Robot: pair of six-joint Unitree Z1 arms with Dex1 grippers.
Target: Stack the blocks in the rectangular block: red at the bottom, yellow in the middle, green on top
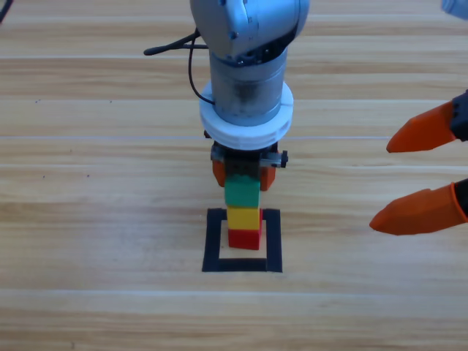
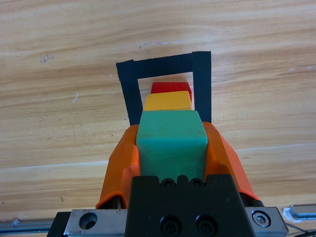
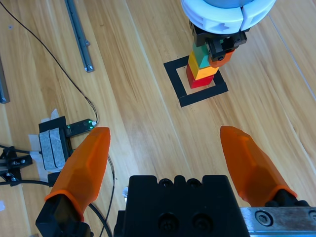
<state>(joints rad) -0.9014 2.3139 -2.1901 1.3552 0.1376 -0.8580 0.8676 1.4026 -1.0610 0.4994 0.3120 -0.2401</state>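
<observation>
Three plain cubes stand upright as one column inside the black tape square (image 1: pixel 242 265) at the middle of the bench (image 1: pixel 88 219): red (image 1: pixel 244 239) lowest, yellow (image 1: pixel 243 217) next, green (image 1: pixel 242 191) on top. The left gripper (image 1: pixel 243 175) clasps the green cube; the right gripper (image 1: pixel 417 174) waits, jaws spread, at the bench's right edge.

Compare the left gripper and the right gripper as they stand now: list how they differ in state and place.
The left gripper is shut on the green cube, atop the yellow cube and red cube inside the black tape square; the right gripper is open and holds nothing. The left gripper points straight down over the stack; the right gripper waits at the table's right edge, apart from it. Both have two orange jaws.
</observation>
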